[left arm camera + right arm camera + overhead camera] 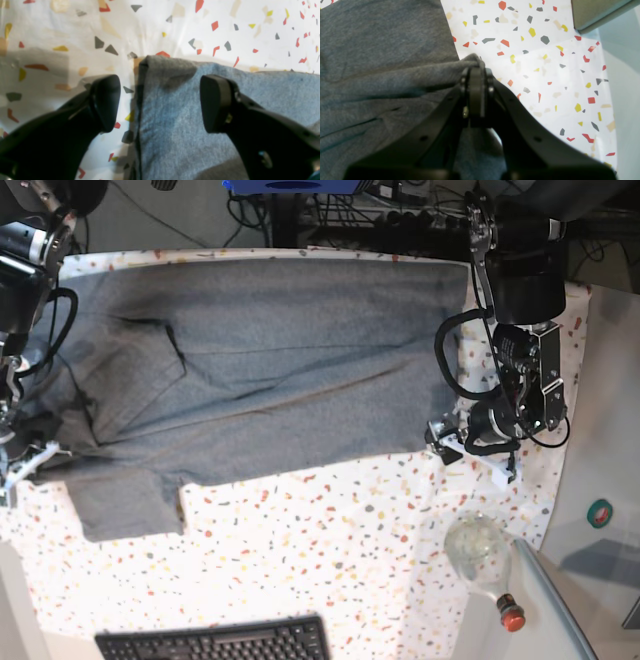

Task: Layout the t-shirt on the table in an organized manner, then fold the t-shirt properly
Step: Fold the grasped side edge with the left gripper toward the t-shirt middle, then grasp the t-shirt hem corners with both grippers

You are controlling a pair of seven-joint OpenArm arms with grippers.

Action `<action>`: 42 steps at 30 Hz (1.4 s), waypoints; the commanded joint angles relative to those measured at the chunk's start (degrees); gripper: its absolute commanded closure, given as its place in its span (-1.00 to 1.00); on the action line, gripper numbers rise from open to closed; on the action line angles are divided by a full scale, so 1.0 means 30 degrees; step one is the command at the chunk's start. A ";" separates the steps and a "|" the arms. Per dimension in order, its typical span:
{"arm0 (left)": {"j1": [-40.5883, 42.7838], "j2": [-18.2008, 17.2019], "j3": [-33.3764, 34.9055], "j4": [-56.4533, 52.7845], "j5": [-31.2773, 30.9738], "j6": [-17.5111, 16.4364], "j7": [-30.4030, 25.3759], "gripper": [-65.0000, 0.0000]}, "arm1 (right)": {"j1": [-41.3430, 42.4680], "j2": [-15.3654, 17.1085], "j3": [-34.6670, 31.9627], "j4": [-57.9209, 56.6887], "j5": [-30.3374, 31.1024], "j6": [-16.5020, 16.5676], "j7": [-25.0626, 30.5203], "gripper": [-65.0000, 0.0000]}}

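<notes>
Left wrist view: the left gripper (160, 103) hangs with its two black fingers spread wide, straddling the folded edge of the t-shirt (200, 112). One finger stands over the bare table (62, 37), the other over the grey fabric. The shirt's edge sits between the pads, but no cloth is gripped. The shirt's corner lies just ahead of the fingertips, its dark seam running down the frame between the fingers.

Right wrist view: the right gripper (476, 71) has its fingers pressed together, and a bunched ridge of the t-shirt (382, 62) rises into the tips, pinched there at the garment's edge. The grey fabric fills the left half of the frame, creased in long folds that run toward the grip. The flecked white table (545, 87) shows on the right, with the corner of a grey-green box (597, 12) at the top edge.

Base view: the t-shirt (270, 370) lies spread across the upper part of the table (330, 550), long side running left to right, with one sleeve (125, 500) jutting downward at lower left. The left gripper (447, 432) sits at the shirt's right-hand lower corner; the right gripper (20, 460) is at the left edge of the shirt, its tips hard to make out. A clear bottle with a red cap (485, 560) lies at lower right, and a black keyboard (215, 642) sits along the bottom edge.
</notes>
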 commanded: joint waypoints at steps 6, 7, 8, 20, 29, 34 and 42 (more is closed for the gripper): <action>-0.0564 -0.0062 0.0038 -0.0049 -0.0038 -0.0095 -0.0002 -0.43 | 0.0411 0.0370 0.0050 0.0285 0.0090 -0.0079 0.0480 1.00; -0.0564 -0.0062 0.0038 -0.0049 -0.0038 -0.0095 -0.0002 -0.37 | 0.0411 0.0370 0.0050 0.0285 0.0090 -0.0079 0.0480 1.00; -0.0564 -0.0062 0.0038 -0.0049 -0.0038 -0.0095 -0.0002 -0.27 | 0.0411 0.0370 0.0050 0.0255 0.0090 -0.0079 0.0480 1.00; -0.0886 0.0465 0.0038 -0.1954 -0.0155 -0.0154 -0.3489 1.00 | 0.0499 0.0370 0.0050 0.0197 0.0090 -0.0079 0.0510 1.00; -0.2996 0.0846 0.0038 -0.1924 -0.0038 -0.0154 -0.4192 1.00 | 0.1818 0.0487 0.0021 -0.2265 0.0090 -0.0079 0.2590 1.00; -0.4168 0.0846 0.0038 -0.1837 -0.0038 -0.0154 -0.4163 1.00 | 0.2638 0.0693 0.0021 -0.4375 0.0090 -0.0079 0.5697 1.00; -0.4344 0.0846 0.0067 -0.1807 -0.0155 -0.0154 -0.4163 1.00 | 0.3781 0.2041 -0.0009 -0.7862 0.0090 -0.0079 0.9887 1.00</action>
